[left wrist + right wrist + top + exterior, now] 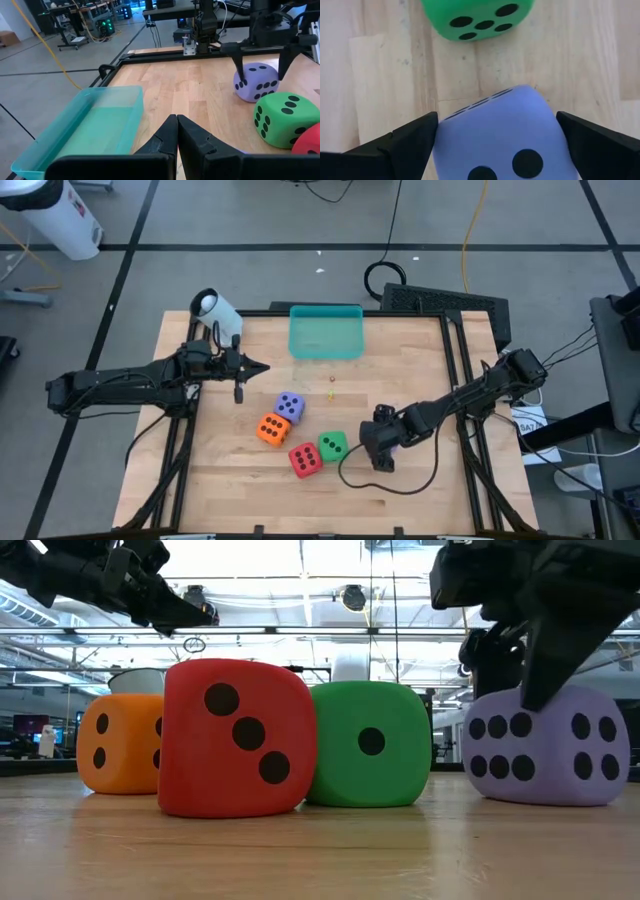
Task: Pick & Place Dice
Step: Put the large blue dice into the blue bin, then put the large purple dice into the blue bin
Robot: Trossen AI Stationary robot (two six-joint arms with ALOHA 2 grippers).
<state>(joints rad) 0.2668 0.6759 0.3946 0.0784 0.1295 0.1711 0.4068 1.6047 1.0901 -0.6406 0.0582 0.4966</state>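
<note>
The right wrist view shows a purple die [495, 135] between right claw [495, 142] fingers.

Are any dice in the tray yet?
Not yet. Done: nothing, the teal tray is empty. In hand: the right pincer is open around a purple die, not squeezing it. Left: that one plus the other purple die, orange die, red die and green die. The left pincer waits shut near the tray.

Grey floor [250, 220] with dark lines, bright ceiling lights [300, 555].
</note>
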